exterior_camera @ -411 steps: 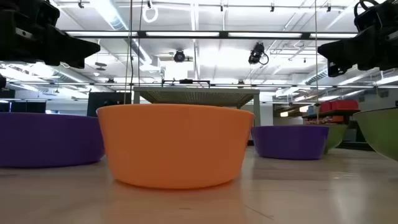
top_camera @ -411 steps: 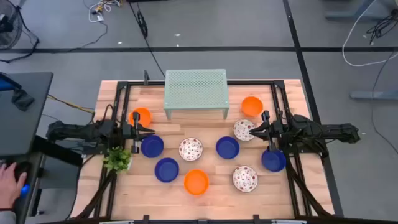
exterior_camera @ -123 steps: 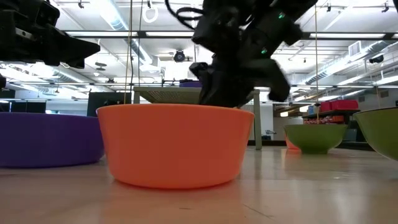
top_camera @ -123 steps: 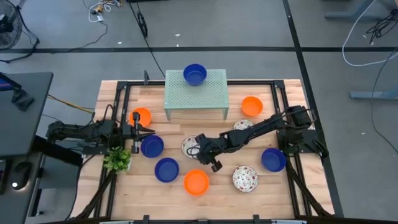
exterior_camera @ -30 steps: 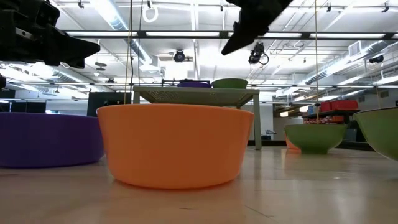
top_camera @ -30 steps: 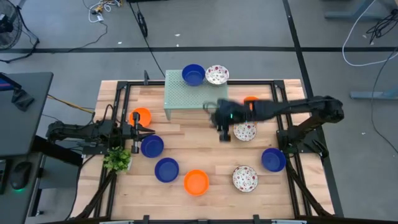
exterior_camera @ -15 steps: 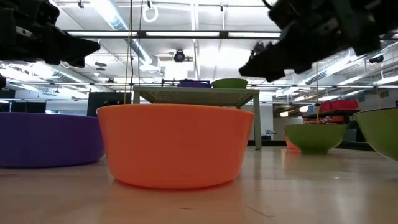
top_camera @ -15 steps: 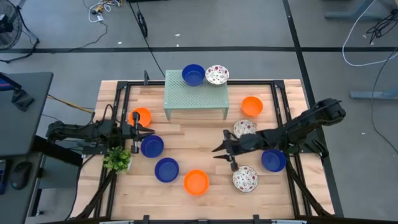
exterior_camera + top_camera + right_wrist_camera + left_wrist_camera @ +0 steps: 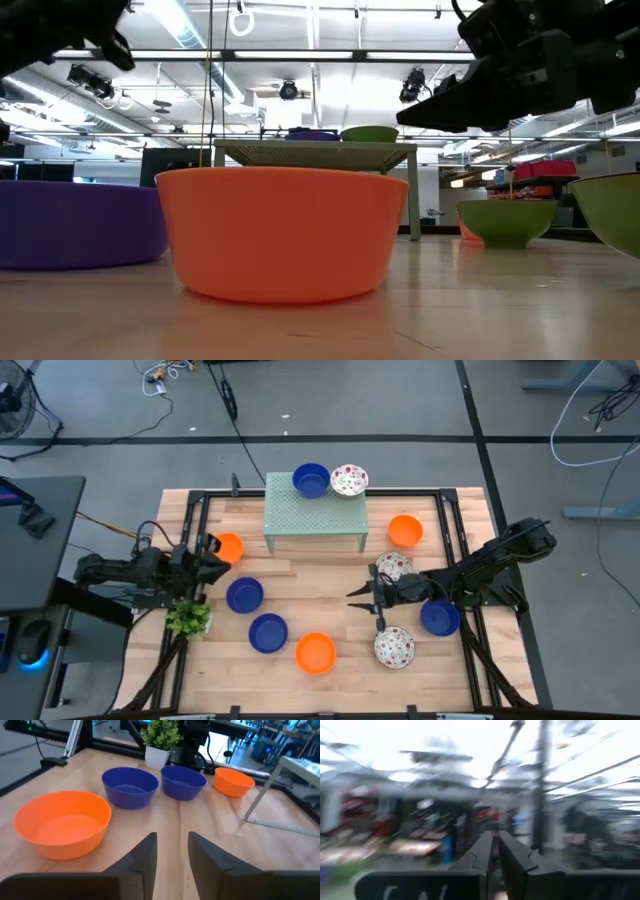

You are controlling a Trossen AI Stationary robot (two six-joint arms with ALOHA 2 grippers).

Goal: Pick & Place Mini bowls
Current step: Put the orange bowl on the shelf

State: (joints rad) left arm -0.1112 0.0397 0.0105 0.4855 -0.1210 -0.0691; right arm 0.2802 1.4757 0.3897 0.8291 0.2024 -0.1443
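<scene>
Two mini bowls sit on the mint-green stand [image 9: 314, 512]: a dark blue one [image 9: 311, 480] and a speckled one [image 9: 348, 480]. On the table stand orange bowls [image 9: 315, 653] [image 9: 405, 530] [image 9: 227, 547], blue bowls [image 9: 244, 595] [image 9: 267, 632] [image 9: 439, 617] and speckled bowls [image 9: 394, 647] [image 9: 392, 565]. My right gripper [image 9: 354, 600] [image 9: 172, 847] hovers open and empty over the table's middle, pointing toward the left edge, above bare wood. My left gripper [image 9: 213, 548] [image 9: 495, 845] is shut and raised at the left edge, beside the orange bowl there.
A small potted plant [image 9: 188, 618] [image 9: 161, 740] stands at the left edge near the left arm. Black frame rails [image 9: 452, 530] run along both table sides. The right arm lies over the speckled bowl at the right. Bare wood [image 9: 330, 575] lies in front of the stand.
My right gripper has come away from the stand, moving down and toward the near edge to the table's middle, then holding there, empty. My left arm has just drawn back a little toward the left edge and tipped upward. A blue bowl and a speckled bowl have moved from the table's middle onto the stand.
</scene>
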